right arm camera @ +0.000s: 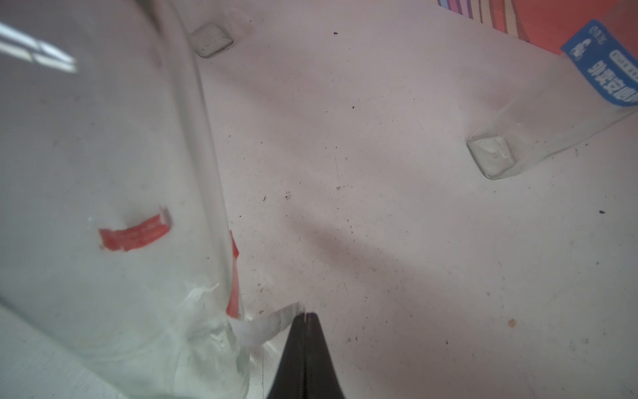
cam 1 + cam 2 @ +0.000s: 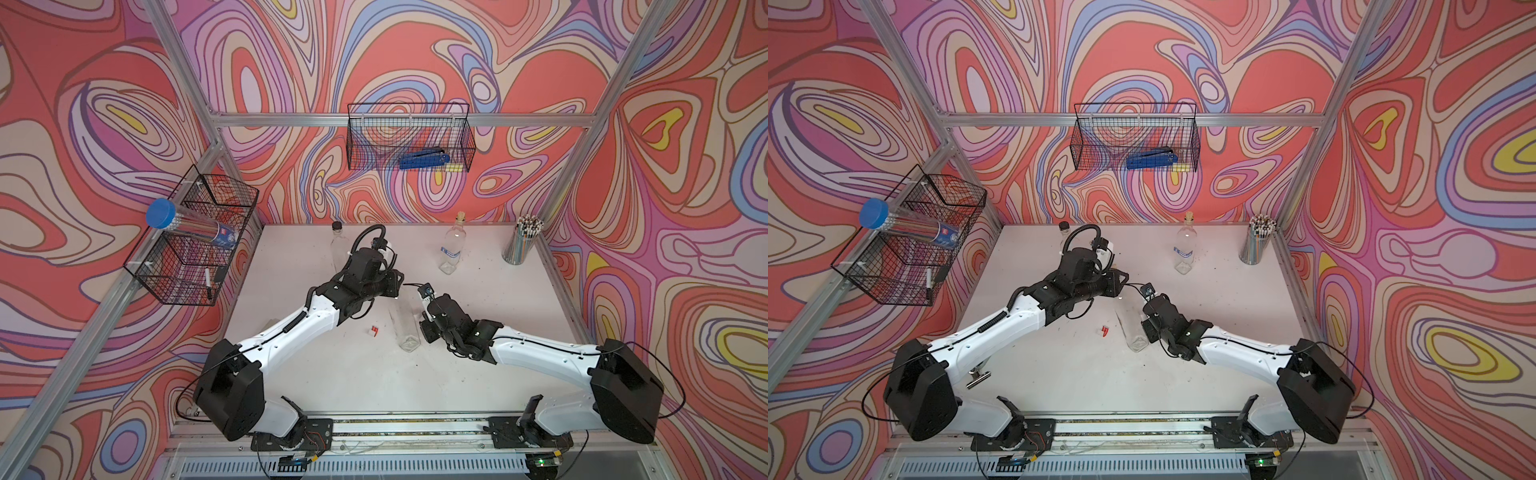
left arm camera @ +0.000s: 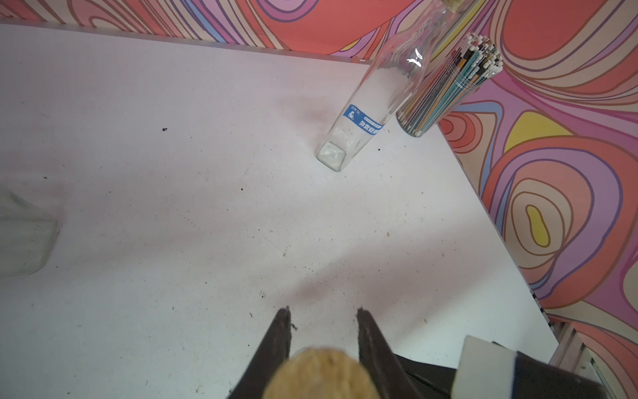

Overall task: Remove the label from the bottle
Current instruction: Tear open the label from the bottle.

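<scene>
Three behind: capped bottle (image 2: 338, 249), blue-labelled bottle (image 2: 451, 249), pencil cup (image 2: 519, 245); red scrap (image 2: 373, 331) nearby.

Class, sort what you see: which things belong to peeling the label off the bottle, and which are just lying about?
Job: gripped bottle, its peeling label, left gripper, right gripper.
Lying about: blue-labelled bottle, capped bottle, pencil cup, stapler.
</scene>
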